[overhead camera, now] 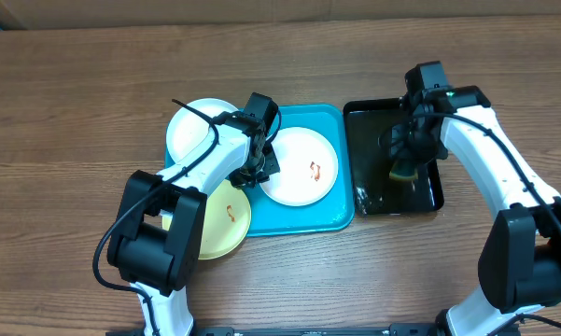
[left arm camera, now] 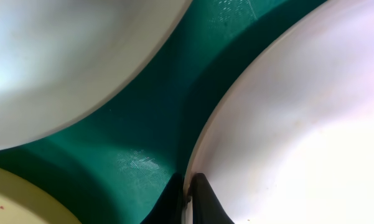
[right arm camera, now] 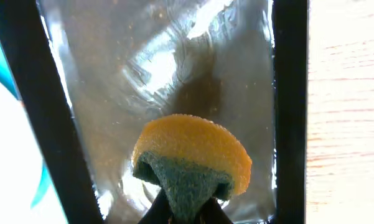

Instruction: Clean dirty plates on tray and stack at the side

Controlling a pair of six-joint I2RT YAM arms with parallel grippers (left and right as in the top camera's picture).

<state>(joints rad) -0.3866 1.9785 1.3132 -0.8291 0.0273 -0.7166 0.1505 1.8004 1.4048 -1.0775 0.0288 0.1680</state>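
On the turquoise tray [overhead camera: 303, 218] lies a white plate [overhead camera: 299, 166] with an orange smear. My left gripper [overhead camera: 259, 175] is shut on that plate's left rim, and in the left wrist view its fingertips [left arm camera: 187, 199] pinch the edge of the plate [left arm camera: 299, 137]. A second white plate [overhead camera: 196, 131] rests at the tray's far left corner. A pale yellow-green plate [overhead camera: 226, 217] with a small smear lies at the near left, partly over the tray's edge. My right gripper [overhead camera: 407, 161] is shut on a yellow and green sponge [right arm camera: 193, 155] over the black tray.
The glossy black tray [overhead camera: 425, 196] stands right of the turquoise one, with wet film on its floor [right arm camera: 174, 62]. Bare wooden table [overhead camera: 75, 112] surrounds both trays. The left arm reaches across the yellow-green plate.
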